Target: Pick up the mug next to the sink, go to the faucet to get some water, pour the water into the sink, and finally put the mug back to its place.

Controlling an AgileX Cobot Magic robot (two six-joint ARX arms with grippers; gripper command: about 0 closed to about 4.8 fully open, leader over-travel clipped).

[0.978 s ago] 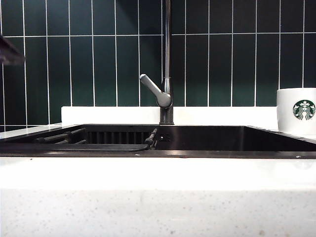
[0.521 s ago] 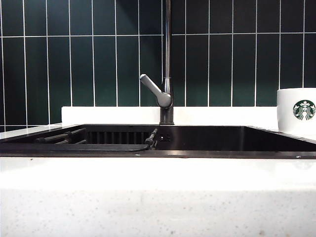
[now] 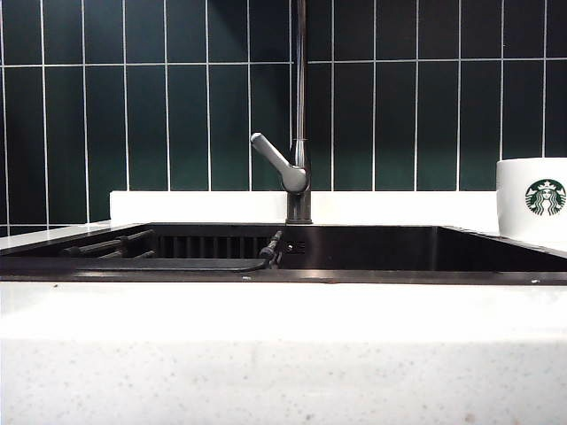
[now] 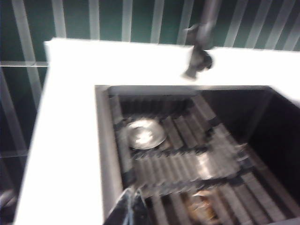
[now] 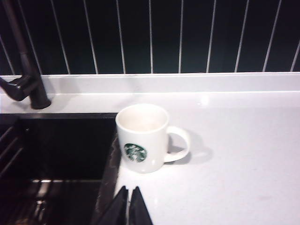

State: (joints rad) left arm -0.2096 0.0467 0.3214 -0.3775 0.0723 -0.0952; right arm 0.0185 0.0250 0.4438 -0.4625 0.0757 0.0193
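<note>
Mug handle shows only from the wrist; left hand and right hand closed, empty

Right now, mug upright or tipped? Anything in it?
Upright: the mug stands on the counter beside the sink, rim up. Inside looks empty.

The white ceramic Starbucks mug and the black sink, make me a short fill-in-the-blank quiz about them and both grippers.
1. The white ceramic mug with the green logo stands upright on the white speckled ____.
2. The mug's handle points away from the black rectangular ____.
3. The right gripper is shut and holds ____.
4. The left gripper, also shut, hangs over the sink beside a round metal ____.

Missing words: counter; sink; nothing; dish
</note>
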